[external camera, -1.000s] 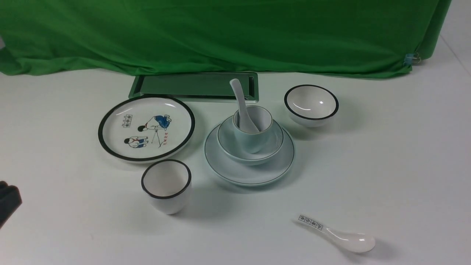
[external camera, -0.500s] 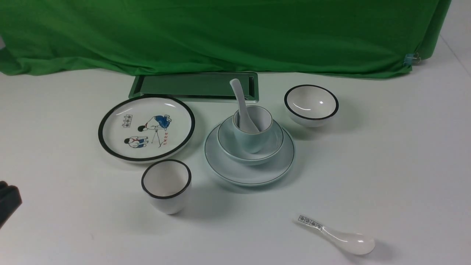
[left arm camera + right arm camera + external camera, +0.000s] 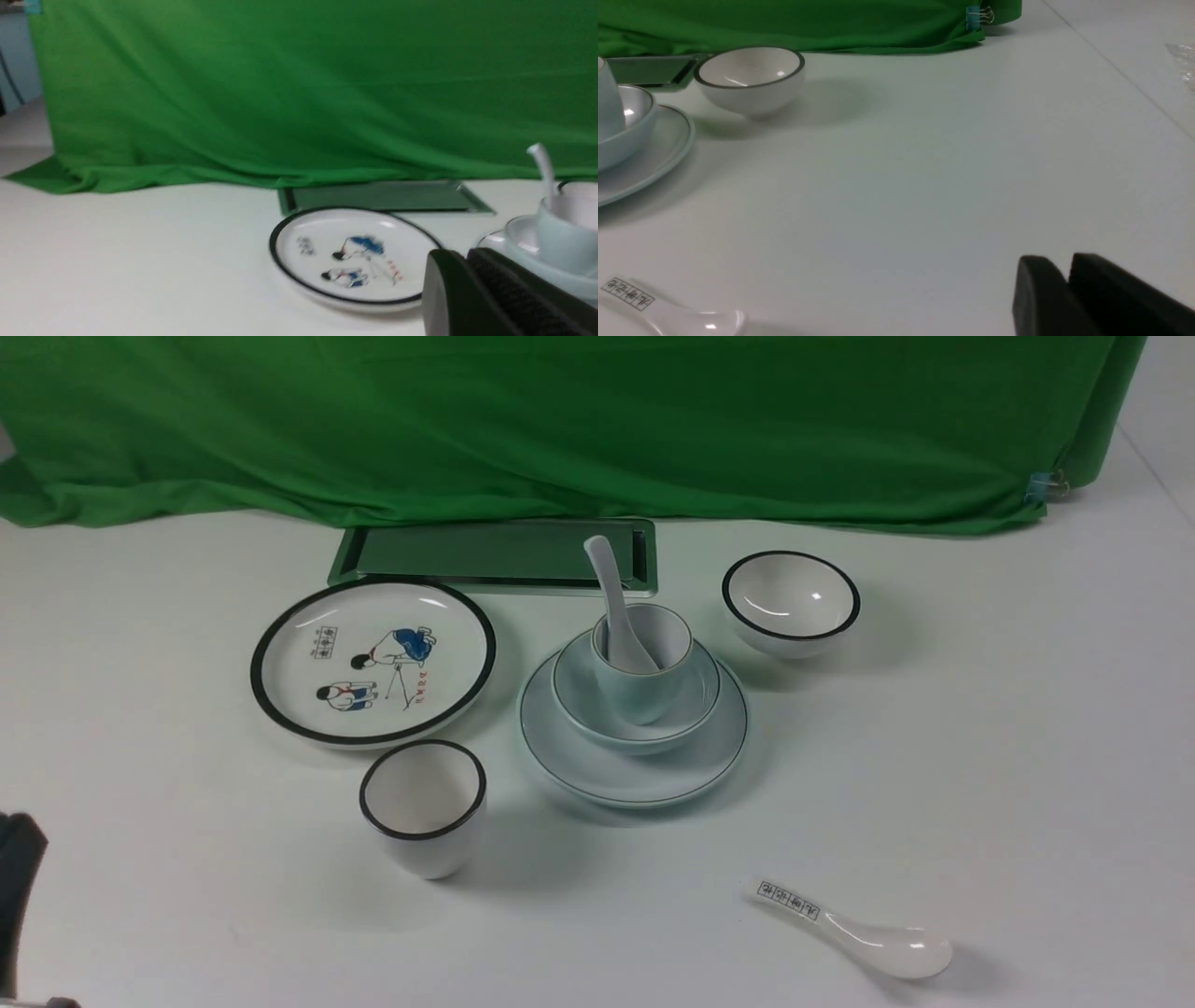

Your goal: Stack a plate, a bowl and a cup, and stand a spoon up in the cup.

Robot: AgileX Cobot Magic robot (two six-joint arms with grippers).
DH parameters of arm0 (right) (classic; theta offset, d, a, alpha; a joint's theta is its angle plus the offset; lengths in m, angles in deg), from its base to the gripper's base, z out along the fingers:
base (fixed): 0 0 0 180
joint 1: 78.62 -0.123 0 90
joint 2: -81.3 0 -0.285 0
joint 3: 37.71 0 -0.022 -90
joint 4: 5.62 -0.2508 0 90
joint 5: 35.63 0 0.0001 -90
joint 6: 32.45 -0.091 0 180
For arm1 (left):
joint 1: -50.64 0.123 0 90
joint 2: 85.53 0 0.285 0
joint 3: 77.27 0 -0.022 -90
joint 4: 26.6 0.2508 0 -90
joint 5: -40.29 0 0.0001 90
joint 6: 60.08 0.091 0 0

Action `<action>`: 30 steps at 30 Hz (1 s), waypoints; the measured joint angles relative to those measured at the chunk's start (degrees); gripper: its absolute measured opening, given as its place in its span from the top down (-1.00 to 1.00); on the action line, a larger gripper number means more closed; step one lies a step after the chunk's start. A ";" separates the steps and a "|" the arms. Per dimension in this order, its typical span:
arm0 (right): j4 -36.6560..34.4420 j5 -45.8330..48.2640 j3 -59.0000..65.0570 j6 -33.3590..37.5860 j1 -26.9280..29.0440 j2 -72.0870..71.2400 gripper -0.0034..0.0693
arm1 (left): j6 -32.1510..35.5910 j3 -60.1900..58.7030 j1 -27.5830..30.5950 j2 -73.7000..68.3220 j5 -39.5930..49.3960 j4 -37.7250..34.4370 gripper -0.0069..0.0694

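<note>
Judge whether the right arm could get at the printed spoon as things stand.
Probably yes. The printed spoon lies alone on bare table on the right, nothing over or around it, and the right gripper holds nothing.

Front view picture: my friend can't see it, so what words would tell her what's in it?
On a white table, a pale spoon stands in a small cup, stacked in a bowl on a plain plate. Around it sit a cartoon plate, a black-rimmed cup, a black-rimmed bowl and a printed spoon, before a green cloth.
</note>
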 joint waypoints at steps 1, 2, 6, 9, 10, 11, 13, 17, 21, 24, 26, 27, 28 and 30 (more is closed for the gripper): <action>0.00 0.00 0.00 0.00 0.00 0.00 0.54 | 0.00 -1.75 0.89 1.19 0.66 0.30 0.84; 0.00 -0.06 0.00 0.00 0.00 0.00 0.53 | 0.00 -2.05 1.31 2.07 1.09 0.44 0.84; 0.00 -0.06 0.00 0.00 0.00 0.00 0.51 | 0.00 -2.31 3.32 7.52 5.68 0.80 0.84; 0.00 -0.01 0.00 0.00 0.00 0.00 0.48 | 0.00 -2.31 5.06 10.06 10.29 0.80 0.84; 0.00 -0.01 0.00 0.00 0.00 0.00 0.47 | 0.00 -2.31 5.61 10.33 12.33 0.80 0.84; 0.00 -0.08 0.00 0.00 0.00 0.00 0.46 | 0.00 -2.31 6.07 10.45 14.24 0.80 0.84; 0.00 0.03 0.00 0.00 0.00 0.00 0.45 | 0.00 -2.31 6.42 10.45 17.11 0.11 0.84; 0.00 -0.05 0.00 0.00 0.00 0.00 0.42 | 0.00 -2.38 6.46 10.45 18.51 -0.79 0.84; 0.00 -0.05 0.00 0.00 0.00 0.00 0.40 | 0.00 -2.38 6.46 10.45 18.20 -1.10 0.84; 0.00 -0.05 0.00 0.00 0.00 0.00 0.38 | 0.00 -2.38 6.46 10.45 18.20 -1.23 0.84; 0.00 0.00 0.00 0.00 0.00 0.00 0.37 | 0.00 -2.38 6.46 10.45 18.20 -1.29 0.84; 0.00 0.00 0.00 0.00 0.00 0.00 0.37 | 0.00 -2.38 6.46 10.45 18.20 -1.29 0.84; 0.00 0.00 0.00 0.00 0.00 0.00 0.36 | 0.00 -2.38 6.46 10.45 18.20 -0.87 0.84; 0.00 0.00 0.00 0.00 0.00 0.00 0.34 | 0.00 -2.38 6.46 10.45 18.20 -0.61 0.84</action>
